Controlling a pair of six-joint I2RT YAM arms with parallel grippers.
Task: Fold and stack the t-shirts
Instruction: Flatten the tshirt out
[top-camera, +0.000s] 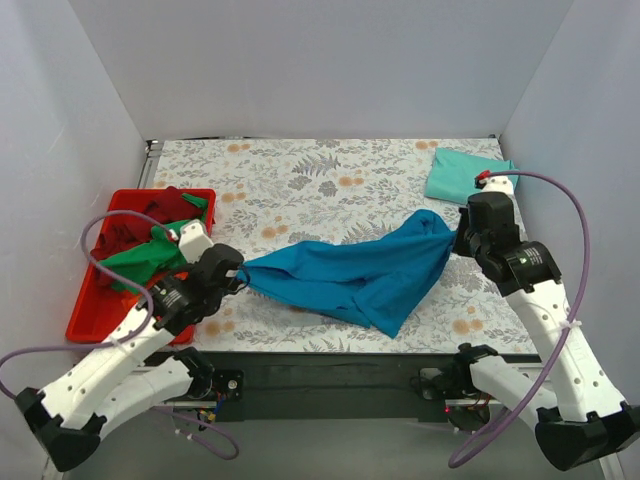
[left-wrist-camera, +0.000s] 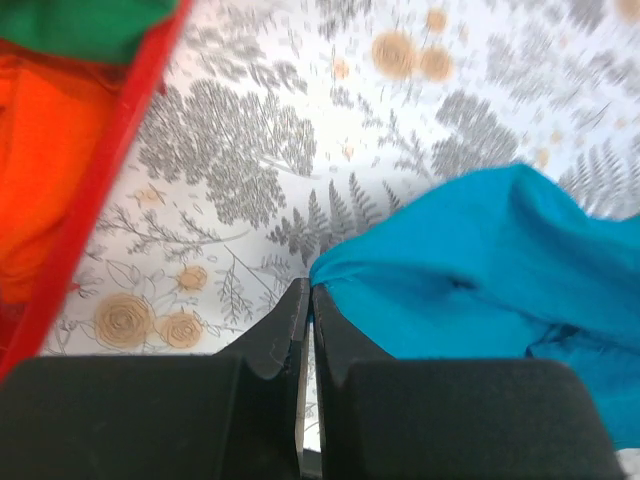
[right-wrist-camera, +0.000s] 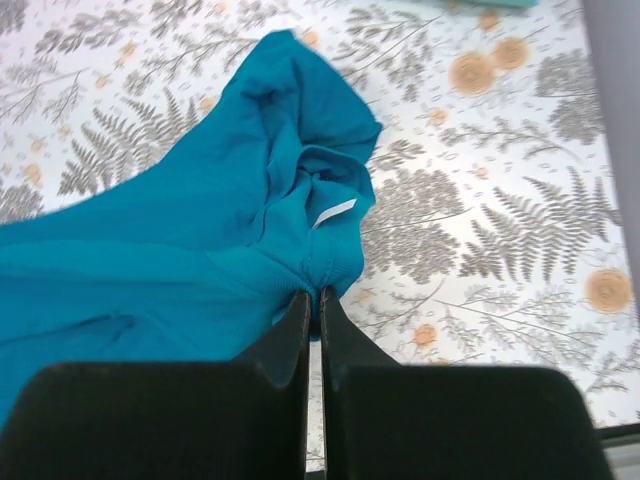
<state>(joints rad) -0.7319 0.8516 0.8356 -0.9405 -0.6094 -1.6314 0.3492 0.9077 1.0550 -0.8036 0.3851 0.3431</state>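
Observation:
A deep blue t-shirt (top-camera: 355, 275) hangs stretched between my two grippers over the flowered table, its middle sagging toward the front edge. My left gripper (top-camera: 240, 272) is shut on the shirt's left tip; the left wrist view shows the blue cloth (left-wrist-camera: 480, 270) meeting the gripper (left-wrist-camera: 310, 292) at its closed fingertips. My right gripper (top-camera: 458, 240) is shut on the shirt's right end, and the right wrist view shows bunched blue fabric (right-wrist-camera: 200, 230) with a white label just above the closed fingertips. A folded pale mint t-shirt (top-camera: 465, 175) lies at the back right.
A red plastic tray (top-camera: 88, 318) at the left holds a bright green t-shirt (top-camera: 140, 262) and a dark red one (top-camera: 170, 205). Its rim (left-wrist-camera: 110, 170) runs close to my left gripper. White walls close in the table's sides and back.

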